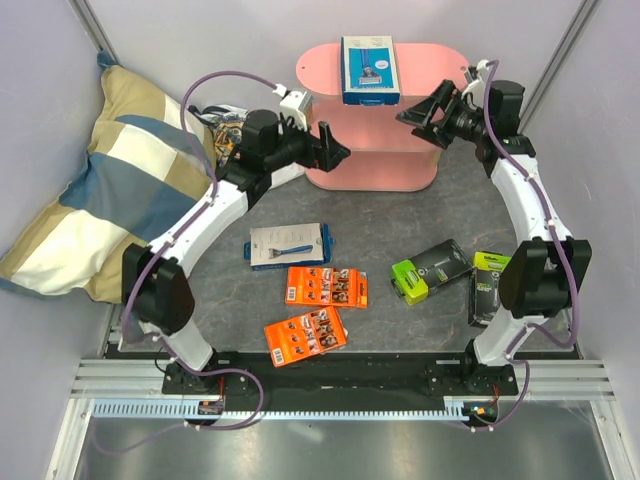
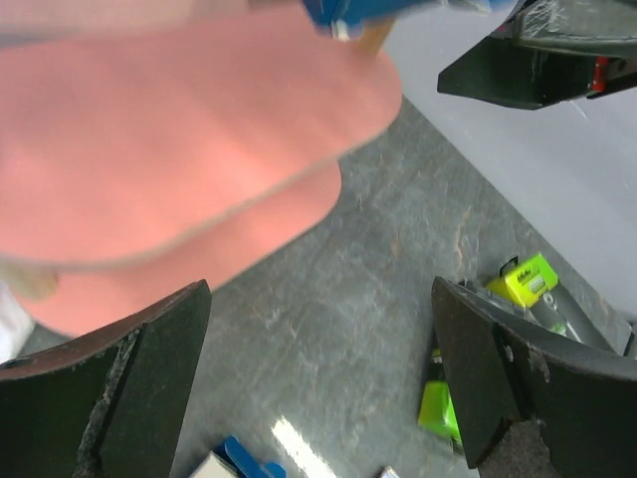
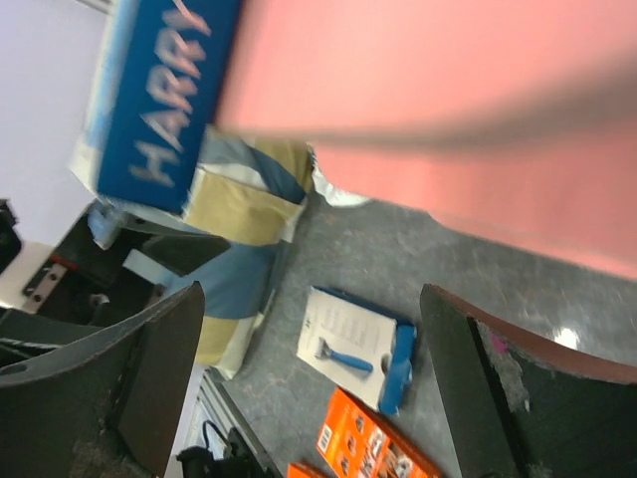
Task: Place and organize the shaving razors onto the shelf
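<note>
The pink shelf [image 1: 322, 68] stands at the back, and a blue box [image 1: 370, 70] of razors lies on its top board. On the table lie a white box showing a blue razor [image 1: 290, 245], two orange cards [image 1: 326, 286] [image 1: 305, 335], a lime-green-and-black box [image 1: 430, 270] and a black box [image 1: 487, 288]. My left gripper [image 1: 335, 150] hovers open and empty by the shelf's left side. My right gripper [image 1: 415, 112] hovers open and empty by its right side. The left wrist view shows the shelf boards [image 2: 179, 129] and the lime box [image 2: 528, 281]. In the right wrist view are the blue box [image 3: 164, 100] and the white box [image 3: 353, 344].
A checked pillow [image 1: 110, 180] leans against the left wall. A white plastic bag of small colourful items [image 1: 225, 130] sits behind my left arm. Grey walls close in both sides. A metal rail [image 1: 340, 390] runs along the near edge.
</note>
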Controlling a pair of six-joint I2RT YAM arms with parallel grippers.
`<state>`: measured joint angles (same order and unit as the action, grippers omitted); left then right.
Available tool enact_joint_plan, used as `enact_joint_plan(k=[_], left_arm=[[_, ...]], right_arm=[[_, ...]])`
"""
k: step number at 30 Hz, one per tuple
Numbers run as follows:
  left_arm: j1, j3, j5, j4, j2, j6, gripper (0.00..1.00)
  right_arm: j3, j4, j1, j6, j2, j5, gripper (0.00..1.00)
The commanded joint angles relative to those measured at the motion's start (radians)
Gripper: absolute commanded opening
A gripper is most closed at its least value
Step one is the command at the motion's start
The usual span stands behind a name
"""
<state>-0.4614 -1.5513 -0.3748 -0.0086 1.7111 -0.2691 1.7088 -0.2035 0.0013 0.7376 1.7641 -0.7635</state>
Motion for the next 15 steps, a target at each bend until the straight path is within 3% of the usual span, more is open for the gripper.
enact_joint_plan(k=[1, 8, 15], left_arm=[[0.003, 0.146, 0.034, 0.117, -0.159, -0.036, 0.99], [0.024, 0.400, 0.103, 0.101, -0.286, -0.100, 1.00], [0.075, 0.536, 0.151, 0.039, -0.306, -0.235, 1.00]], right_arm=[[-0.127, 0.000, 0.002, -0.084, -0.170, 0.047, 0.98], [-0.431, -0.008, 0.051, -0.201, -0.308, 0.108, 0.98], [-0.578, 0.019, 0.302, -0.273, -0.212, 0.227, 0.98]])
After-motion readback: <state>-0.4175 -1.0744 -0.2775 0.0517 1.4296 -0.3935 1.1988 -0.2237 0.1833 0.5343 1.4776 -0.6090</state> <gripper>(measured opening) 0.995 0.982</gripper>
